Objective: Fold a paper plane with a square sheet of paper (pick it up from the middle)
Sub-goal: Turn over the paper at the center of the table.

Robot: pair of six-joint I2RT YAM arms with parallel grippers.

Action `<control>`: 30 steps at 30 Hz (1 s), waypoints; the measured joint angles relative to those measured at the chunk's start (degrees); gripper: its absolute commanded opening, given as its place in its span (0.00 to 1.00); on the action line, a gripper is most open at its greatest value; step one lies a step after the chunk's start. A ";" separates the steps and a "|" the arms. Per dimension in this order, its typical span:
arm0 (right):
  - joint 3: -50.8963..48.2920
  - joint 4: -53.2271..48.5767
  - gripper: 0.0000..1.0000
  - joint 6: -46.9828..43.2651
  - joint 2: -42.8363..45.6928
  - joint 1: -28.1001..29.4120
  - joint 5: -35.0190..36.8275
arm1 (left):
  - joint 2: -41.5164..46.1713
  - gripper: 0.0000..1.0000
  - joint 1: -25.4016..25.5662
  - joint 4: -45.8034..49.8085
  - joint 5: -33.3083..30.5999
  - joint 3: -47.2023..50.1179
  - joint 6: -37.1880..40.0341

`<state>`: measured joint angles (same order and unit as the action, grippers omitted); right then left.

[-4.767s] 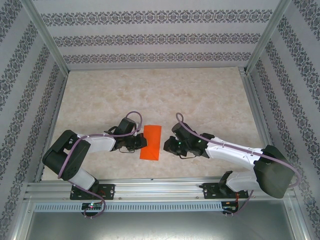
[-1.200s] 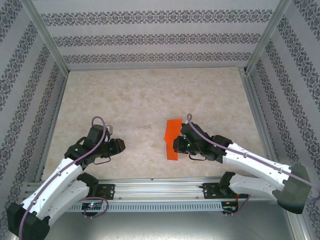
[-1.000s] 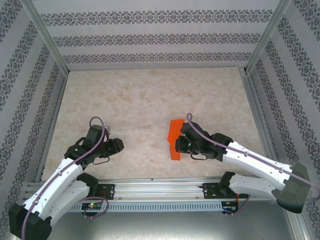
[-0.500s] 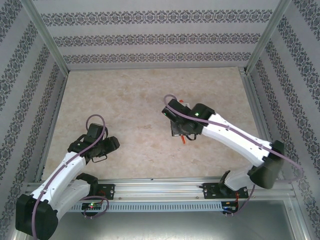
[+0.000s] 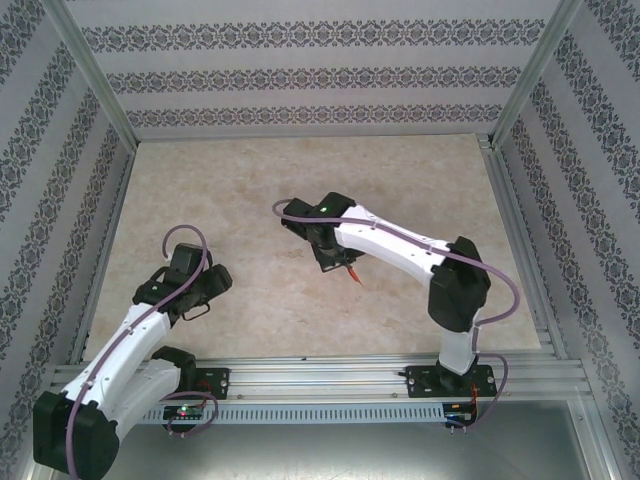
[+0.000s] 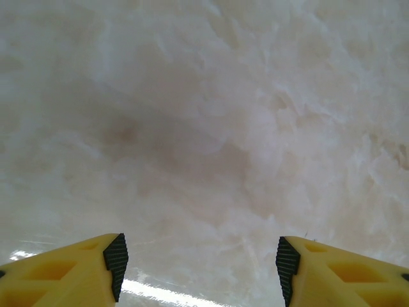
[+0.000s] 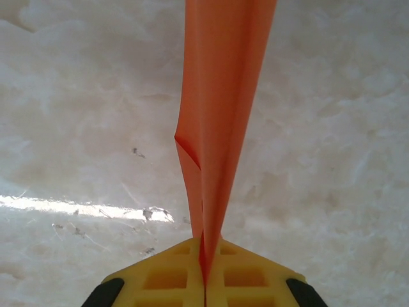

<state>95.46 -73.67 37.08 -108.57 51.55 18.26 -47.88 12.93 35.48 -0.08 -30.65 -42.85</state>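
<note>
The orange-red sheet of paper (image 7: 223,96) is folded into a narrow doubled strip. It is pinched between the yellow fingers of my right gripper (image 7: 204,281), which is shut on its near end, and it runs out past the top of the right wrist view with a small crease on its left edge. From above, just a thin orange sliver (image 5: 354,277) pokes out beside the right gripper (image 5: 338,262) over the table's middle. My left gripper (image 6: 200,268) stands open over bare table with nothing between its pads, at the near left (image 5: 205,290).
The pale marbled tabletop (image 5: 250,190) is boxed in by patterned walls and an aluminium frame, with a rail (image 5: 320,378) along the near edge. The right arm (image 5: 440,270) stretches across the middle right.
The right arm has risen and moved a little toward the table's far side, lifting the folded paper off the surface and turning it edge-on. The left arm drew back to the near left.
</note>
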 measured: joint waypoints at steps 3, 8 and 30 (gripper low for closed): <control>0.00 2.25 0.06 -0.02 -3.30 0.52 -1.44 | 1.25 0.71 -0.81 1.88 -0.59 -1.42 -0.07; -0.20 6.88 0.07 0.04 -6.49 2.03 -3.15 | -0.24 0.76 -3.85 5.38 1.40 -6.36 0.79; 0.04 20.06 0.17 3.56 -11.82 4.11 -15.17 | -4.85 0.83 -7.06 10.32 6.73 -10.16 4.33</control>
<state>95.50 -53.60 40.64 -120.40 55.66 3.09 -52.73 5.87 45.80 6.66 -40.82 -38.52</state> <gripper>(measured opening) 0.160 0.829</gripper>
